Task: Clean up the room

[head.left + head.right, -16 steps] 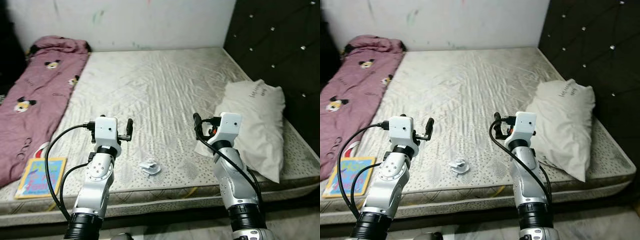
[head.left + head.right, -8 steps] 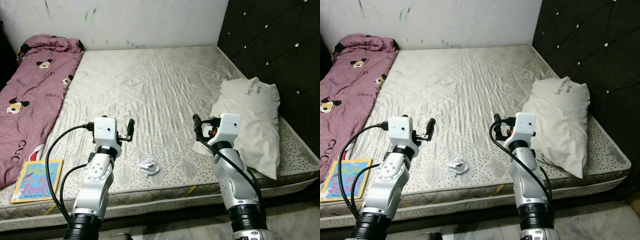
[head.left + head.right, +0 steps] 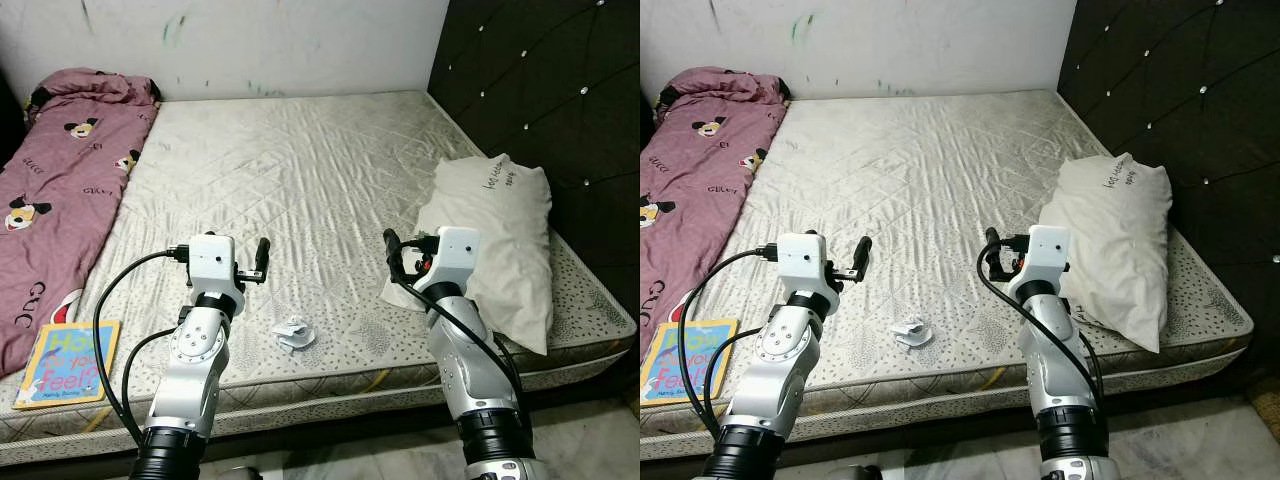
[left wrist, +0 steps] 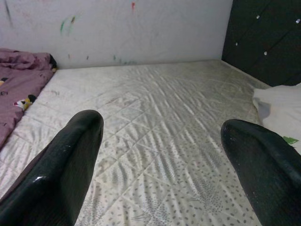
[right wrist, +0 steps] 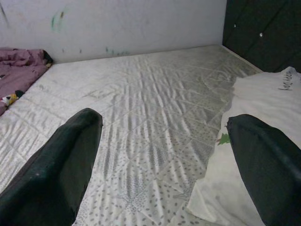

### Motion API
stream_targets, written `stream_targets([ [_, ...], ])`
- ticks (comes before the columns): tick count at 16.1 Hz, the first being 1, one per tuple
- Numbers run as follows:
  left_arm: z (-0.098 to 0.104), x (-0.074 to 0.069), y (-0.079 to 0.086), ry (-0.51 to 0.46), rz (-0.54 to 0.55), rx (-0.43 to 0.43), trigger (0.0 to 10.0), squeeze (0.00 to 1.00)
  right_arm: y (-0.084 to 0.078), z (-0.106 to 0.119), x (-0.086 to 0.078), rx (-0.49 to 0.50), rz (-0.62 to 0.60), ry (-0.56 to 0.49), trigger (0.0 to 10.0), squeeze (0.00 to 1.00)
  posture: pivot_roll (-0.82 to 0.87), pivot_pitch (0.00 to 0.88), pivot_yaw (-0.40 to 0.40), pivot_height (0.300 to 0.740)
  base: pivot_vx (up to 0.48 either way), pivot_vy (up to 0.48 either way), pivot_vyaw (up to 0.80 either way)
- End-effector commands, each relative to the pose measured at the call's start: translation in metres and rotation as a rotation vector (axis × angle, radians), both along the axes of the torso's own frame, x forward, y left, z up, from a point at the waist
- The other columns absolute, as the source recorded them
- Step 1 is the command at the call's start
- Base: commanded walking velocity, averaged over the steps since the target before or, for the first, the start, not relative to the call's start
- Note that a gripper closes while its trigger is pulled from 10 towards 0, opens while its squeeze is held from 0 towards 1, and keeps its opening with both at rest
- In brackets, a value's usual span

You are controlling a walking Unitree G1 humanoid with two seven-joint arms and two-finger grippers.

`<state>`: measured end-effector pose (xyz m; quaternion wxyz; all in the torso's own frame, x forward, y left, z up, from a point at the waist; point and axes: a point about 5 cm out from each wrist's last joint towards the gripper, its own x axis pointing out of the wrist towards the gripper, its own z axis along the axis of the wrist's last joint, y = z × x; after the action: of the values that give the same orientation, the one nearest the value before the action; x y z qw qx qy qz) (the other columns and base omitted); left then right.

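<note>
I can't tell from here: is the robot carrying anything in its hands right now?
No. The left hand and right hand are both open and empty, raised over the mattress. The crumpled paper lies untouched between them.

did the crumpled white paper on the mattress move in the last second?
No. The crumpled white paper keeps its place near the grey quilted mattress's front edge; the camera shifted.

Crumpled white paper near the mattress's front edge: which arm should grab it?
Left, probably. The crumpled paper lies between the arms but nearer the left gripper, just ahead of that arm. The right gripper sits farther off beside the pillow. Both are open.
</note>
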<state>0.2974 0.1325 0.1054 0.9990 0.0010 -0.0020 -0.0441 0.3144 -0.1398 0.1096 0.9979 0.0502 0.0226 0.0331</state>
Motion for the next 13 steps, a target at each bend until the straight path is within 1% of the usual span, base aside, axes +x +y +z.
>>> stream_targets([
  [1, -0.0002, -0.0002, 0.0010, 0.002, 0.003, 0.000, 10.0, 0.00, 0.0031, 0.0017, 0.0004, -0.012, 0.021, -0.005, 10.0, 0.00, -0.01, 0.000, -0.017, 0.740, 0.000, 0.000, 0.00],
  [3, 0.0000, -0.0001, 0.0001, 0.002, 0.002, 0.001, 10.0, 0.00, 0.0041, 0.0006, -0.0004, -0.026, 0.031, -0.002, 10.0, 0.00, -0.01, 0.000, -0.021, 0.740, 0.000, 0.000, 0.78],
  [4, -0.0002, -0.0005, -0.0012, 0.005, -0.007, -0.018, 10.0, 0.00, 0.0039, -0.0004, -0.0009, -0.027, 0.026, 0.002, 10.0, 0.00, -0.01, 0.000, -0.021, 0.740, 0.000, 0.000, 0.78],
  [6, -0.0012, -0.0019, 0.0007, 0.001, 0.023, 0.020, 10.0, 0.00, 0.0040, -0.0024, -0.0022, -0.025, 0.023, 0.011, 10.0, 0.00, 0.00, 0.000, -0.023, 0.740, 0.000, 0.000, 0.78],
  [8, -0.0020, -0.0022, 0.0035, -0.003, 0.045, 0.024, 10.0, 0.00, 0.0047, -0.0032, -0.0033, -0.022, 0.026, 0.014, 10.0, 0.00, 0.00, 0.000, -0.022, 0.740, 0.000, 0.000, 0.77],
  [9, -0.0034, -0.0017, 0.0067, 0.008, 0.072, 0.031, 10.0, 0.00, 0.0052, -0.0039, -0.0042, -0.025, 0.029, 0.018, 10.0, 0.00, 0.00, 0.012, -0.023, 0.740, 0.000, 0.000, 0.77],
  [13, -0.0036, -0.0037, 0.0039, 0.010, 0.052, 0.013, 10.0, 0.00, 0.0053, -0.0054, -0.0062, -0.021, 0.031, 0.025, 10.0, 0.00, -0.01, 0.024, -0.025, 0.740, 0.000, 0.000, 0.77],
])
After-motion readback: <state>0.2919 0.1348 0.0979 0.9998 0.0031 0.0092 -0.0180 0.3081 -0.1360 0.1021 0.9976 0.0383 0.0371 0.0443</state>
